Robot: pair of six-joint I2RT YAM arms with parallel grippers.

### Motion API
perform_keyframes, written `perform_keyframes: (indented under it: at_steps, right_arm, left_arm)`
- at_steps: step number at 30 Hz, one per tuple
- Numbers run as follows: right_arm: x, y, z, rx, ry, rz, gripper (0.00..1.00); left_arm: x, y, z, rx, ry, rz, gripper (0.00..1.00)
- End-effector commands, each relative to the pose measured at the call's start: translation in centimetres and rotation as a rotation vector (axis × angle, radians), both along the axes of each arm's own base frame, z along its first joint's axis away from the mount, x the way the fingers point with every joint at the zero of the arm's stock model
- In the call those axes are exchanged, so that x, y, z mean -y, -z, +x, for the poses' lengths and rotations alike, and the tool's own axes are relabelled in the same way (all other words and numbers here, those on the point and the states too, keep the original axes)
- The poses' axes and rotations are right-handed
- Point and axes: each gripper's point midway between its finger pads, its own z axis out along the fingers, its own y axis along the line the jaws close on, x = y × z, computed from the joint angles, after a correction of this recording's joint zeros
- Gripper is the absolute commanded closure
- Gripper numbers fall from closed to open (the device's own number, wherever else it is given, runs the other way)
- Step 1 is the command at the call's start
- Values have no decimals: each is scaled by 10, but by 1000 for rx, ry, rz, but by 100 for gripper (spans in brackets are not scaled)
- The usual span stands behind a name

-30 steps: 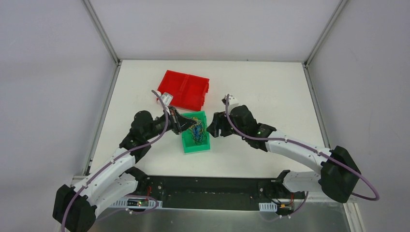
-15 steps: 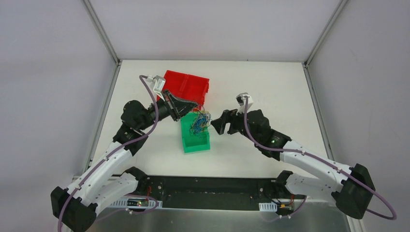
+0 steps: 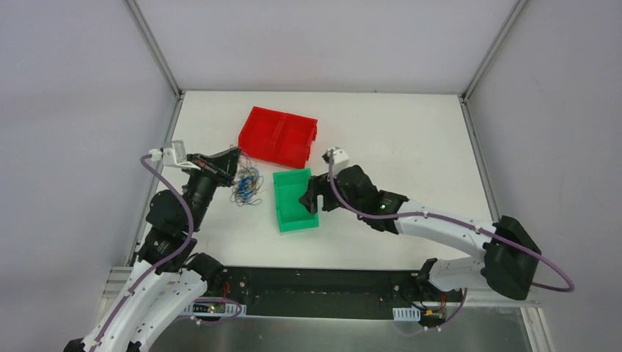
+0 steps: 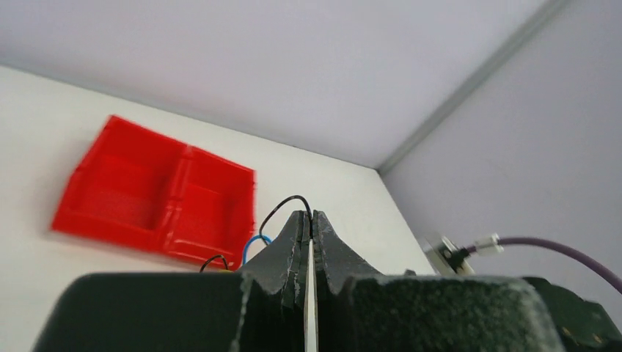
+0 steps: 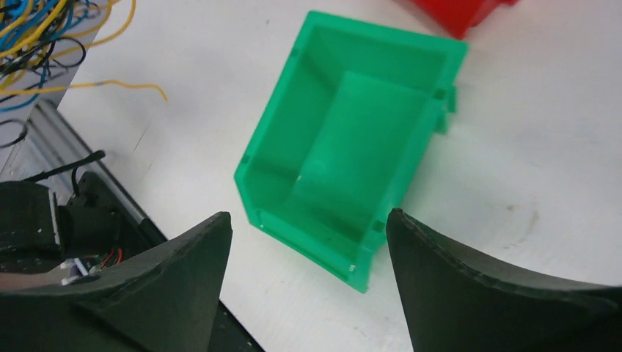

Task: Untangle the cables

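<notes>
**On a white table, a small tangle waits for its second grip**

The white table point(image 3: 411, 147), boxed in by plain grey walls point(image 3: 323, 37), carries two bins and one knot of wire. The cables point(image 3: 247, 185), a small tangle of hair-thin yellow, blue and dark wires, sit just left of the open-topped green plastic bin point(image 3: 282, 213) and in front of the red plastic two-compartment bin point(image 3: 279, 136).

Your left gripper point(image 3: 236, 155) is directly above the bunch, its jaws clenched on a few strands. The left wrist view shows a dark loop and a blue one poking out past the closed tips. From above you cannot tell whether the rest of the bunch hangs free or rests on the table.

Your right gripper point(image 3: 309, 198) hovers over the green bin with its jaws spread wide and nothing between them. The bin below it looks empty.

The next move turns on one relation. From the right jaws the tangle lies off to the left, beyond the green bin's left wall. The bunch is longer than it is wide, running from the left jaws toward the front of the table. Its strands run up toward the left jaws, and one yellow strand trails out sideways toward the bin. The left arm already has the tangle, so the right arm probably has to cross the bin to take a loop and draw it away.

No brand, label or writing can be read on either bin or on the arms.
</notes>
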Motion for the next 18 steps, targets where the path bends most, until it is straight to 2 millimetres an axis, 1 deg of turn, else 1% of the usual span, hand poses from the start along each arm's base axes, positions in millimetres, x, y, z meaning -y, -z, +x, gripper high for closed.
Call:
perform_keyframes:
  at_steps: [1, 2, 5, 7, 8, 9, 11, 12, 14, 18]
  right_arm:
    - [-49, -6, -12, -44, -132, 57, 20]
    - [-56, 7, -9, -73, -126, 40, 20]
    - [-72, 30, 2, -127, -91, 0, 20]
    - [-73, 48, 18, -140, -3, -58, 20]
    - [-68, 58, 29, -141, 63, -103, 20]
    - [-62, 63, 40, -128, 137, -145, 20]
    - [-37, 71, 60, -91, 304, -237, 19]
    - [-25, 70, 68, -72, 370, -261, 18]
    - [2, 71, 80, -72, 464, -267, 16]
    - [44, 68, 96, -126, 565, -207, 15]
  left_arm:
    - [-52, 33, 9, -76, -287, -9, 100]
    - [-54, 34, 8, -75, -294, -11, 100]
    - [-58, 39, 8, -81, -316, -7, 100]
    - [-59, 44, 10, -93, -324, 0, 100]
    - [-58, 47, 12, -100, -325, 6, 100]
    - [-57, 50, 13, -107, -325, 11, 100]
    - [-54, 56, 15, -122, -313, 21, 100]
    - [-52, 59, 16, -128, -307, 27, 100]
    - [-47, 63, 18, -136, -289, 35, 100]
    - [-36, 66, 21, -145, -242, 44, 100]
